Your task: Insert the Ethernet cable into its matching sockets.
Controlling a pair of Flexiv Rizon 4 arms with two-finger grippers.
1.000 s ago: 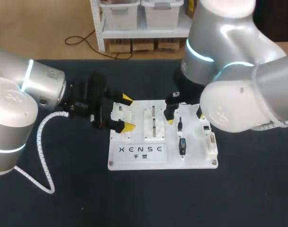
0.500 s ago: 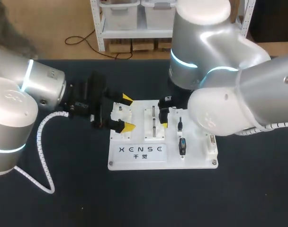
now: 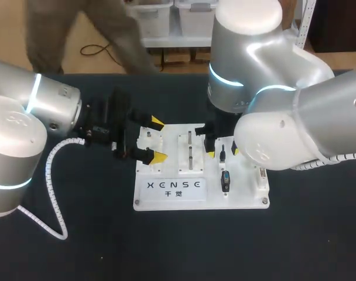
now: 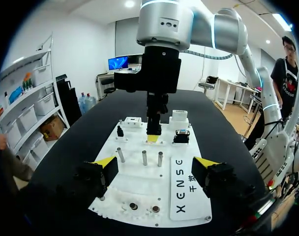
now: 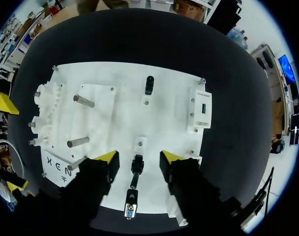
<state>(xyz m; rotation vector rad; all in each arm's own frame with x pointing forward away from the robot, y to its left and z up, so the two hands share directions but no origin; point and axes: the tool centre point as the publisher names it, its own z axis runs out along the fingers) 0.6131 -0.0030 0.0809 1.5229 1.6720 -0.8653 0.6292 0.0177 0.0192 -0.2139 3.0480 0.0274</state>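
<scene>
The white socket board (image 3: 166, 193) lies mid-table. A short black Ethernet cable (image 5: 136, 172) stands on it, with a separate blue-faced plug (image 5: 130, 209) on its near side; the head view shows the cable (image 3: 223, 155) too. My right gripper (image 5: 139, 157) hangs over it with one yellow-tipped finger on each side. Neither finger touches the cable, but the gripper is closing. My left gripper (image 3: 158, 139) is wide open across the board's left edge. In the left wrist view my left gripper (image 4: 154, 169) spans the board's near end with nothing between its fingers.
Three metal pegs (image 3: 190, 149) stand upright left of the right gripper. White socket blocks (image 3: 259, 167) sit along the board's right edge. A small black part (image 5: 149, 84) stands on the board ahead of the right gripper. Dark table surrounds the board.
My right arm shifted slightly and came down over the black cable, and its fingers drew closer together. The left arm has stayed still.
</scene>
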